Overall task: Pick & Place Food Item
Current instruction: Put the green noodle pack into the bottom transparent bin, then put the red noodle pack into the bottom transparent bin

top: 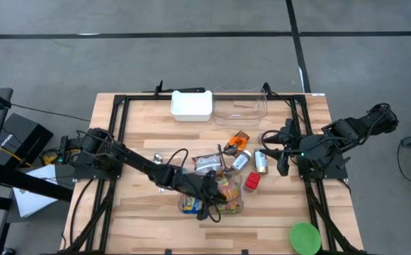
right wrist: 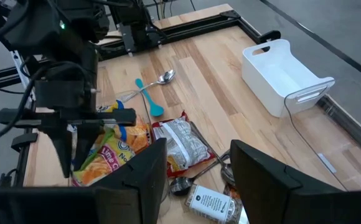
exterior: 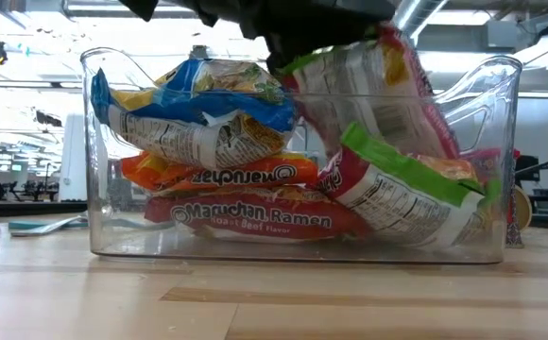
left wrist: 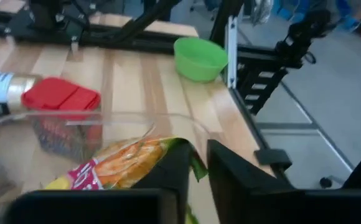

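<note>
The tabletop (top: 142, 227) is pale wood with darker grain lines, framed by black rails. A clear bin (exterior: 113, 170) shows its ramen packets: one blue and yellow (exterior: 194, 109), one orange (exterior: 217, 172), one red with white lettering (exterior: 255, 215), and one red with a bright green edge (exterior: 406, 189). Near the bin lie a red box (top: 253, 182), a bright green bowl (top: 305, 237), a teal spoon (right wrist: 148, 98) and a silver packet (right wrist: 182, 144). The tub (top: 191, 105) is plain white. Both arms are black.
</note>
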Available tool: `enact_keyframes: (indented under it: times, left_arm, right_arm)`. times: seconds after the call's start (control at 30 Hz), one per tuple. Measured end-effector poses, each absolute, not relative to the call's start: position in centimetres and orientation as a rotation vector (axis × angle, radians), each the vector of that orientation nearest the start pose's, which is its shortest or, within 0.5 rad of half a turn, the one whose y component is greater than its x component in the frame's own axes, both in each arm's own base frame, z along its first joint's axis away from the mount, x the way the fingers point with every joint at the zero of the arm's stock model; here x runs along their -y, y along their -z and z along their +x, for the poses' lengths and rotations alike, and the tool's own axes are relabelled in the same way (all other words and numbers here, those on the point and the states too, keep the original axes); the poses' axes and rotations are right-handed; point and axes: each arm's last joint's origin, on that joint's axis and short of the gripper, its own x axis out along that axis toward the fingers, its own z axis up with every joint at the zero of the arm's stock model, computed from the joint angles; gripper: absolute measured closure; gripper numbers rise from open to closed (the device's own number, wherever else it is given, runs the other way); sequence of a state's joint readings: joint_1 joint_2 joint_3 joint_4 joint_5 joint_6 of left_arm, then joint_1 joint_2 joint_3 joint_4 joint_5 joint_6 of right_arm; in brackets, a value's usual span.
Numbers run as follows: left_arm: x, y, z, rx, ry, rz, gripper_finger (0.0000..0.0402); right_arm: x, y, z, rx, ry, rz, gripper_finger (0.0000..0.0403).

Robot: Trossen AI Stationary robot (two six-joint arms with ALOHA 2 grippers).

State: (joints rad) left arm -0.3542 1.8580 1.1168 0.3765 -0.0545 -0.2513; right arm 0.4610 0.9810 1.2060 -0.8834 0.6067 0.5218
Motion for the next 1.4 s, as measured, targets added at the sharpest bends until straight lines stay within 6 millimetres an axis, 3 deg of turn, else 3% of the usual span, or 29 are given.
enact_keyframes:
  times: [0.3, 0.5, 0.77, 1.07, 1.23, 1.4]
  left_arm:
    - [15.1, -20.5, 37.9, -0.417, 0.319, -0.216, 0.0246]
    - [15.3, -22.3, 37.5, -0.379, 0.326, -0.226, 0.0228]
    - [13.2, -27.0, 36.2, -0.231, 0.079, -0.217, 0.0256]
    - [9.9, -25.1, 36.8, -0.384, -0.045, -0.182, 0.0317]
    - [6.5, -26.4, 36.9, -0.361, -0.099, -0.169, 0.0363]
    - [3.2, -28.1, 35.0, -0.473, -0.001, -0.105, 0.0391]
  right_arm:
    - [-6.1, -38.0, 16.0, -0.512, 0.282, 0.172, 0.0232]
    - [-6.1, -38.0, 16.0, -0.511, 0.281, 0.172, 0.0232]
    - [-6.1, -38.0, 16.1, -0.512, 0.279, 0.165, 0.0232]
    - [-6.1, -38.0, 16.1, -0.500, 0.299, 0.161, 0.0232]
    - [-6.0, -38.1, 16.1, -0.483, 0.327, 0.163, 0.0232]
    - [-5.9, -38.1, 16.1, -0.458, 0.373, 0.207, 0.0232]
